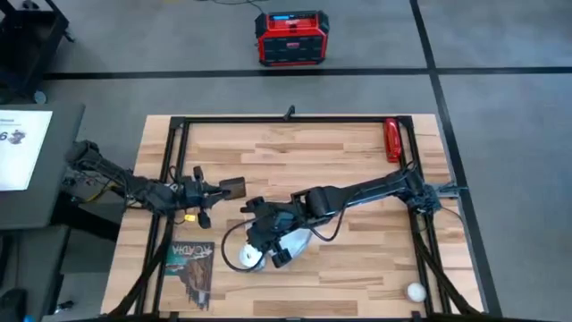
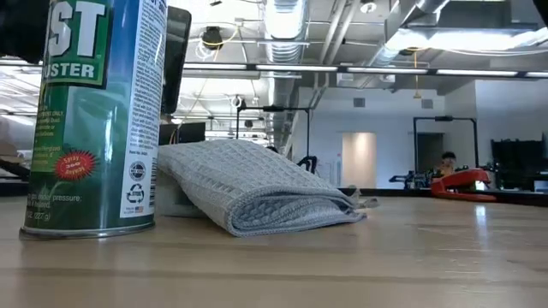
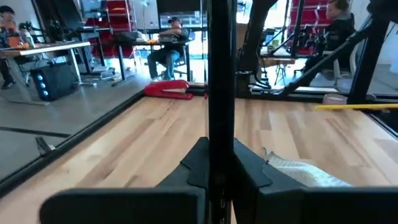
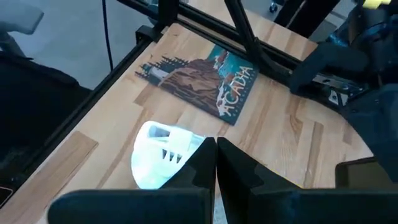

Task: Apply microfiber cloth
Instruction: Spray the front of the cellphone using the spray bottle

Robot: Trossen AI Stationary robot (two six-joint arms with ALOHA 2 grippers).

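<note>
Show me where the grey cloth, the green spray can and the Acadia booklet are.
cloth (image 2: 257,192): low view, middle of the folded top layer.
spray can (image 2: 98,111): low view, middle of its green label.
booklet (image 4: 202,84): right wrist view, middle of the printed cover.

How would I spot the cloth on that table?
Look at the wooden table, beside the tall green spray can. The microfiber cloth lies folded there: pale blue-grey, soft and ribbed, unlike the hard shiny can.
</note>
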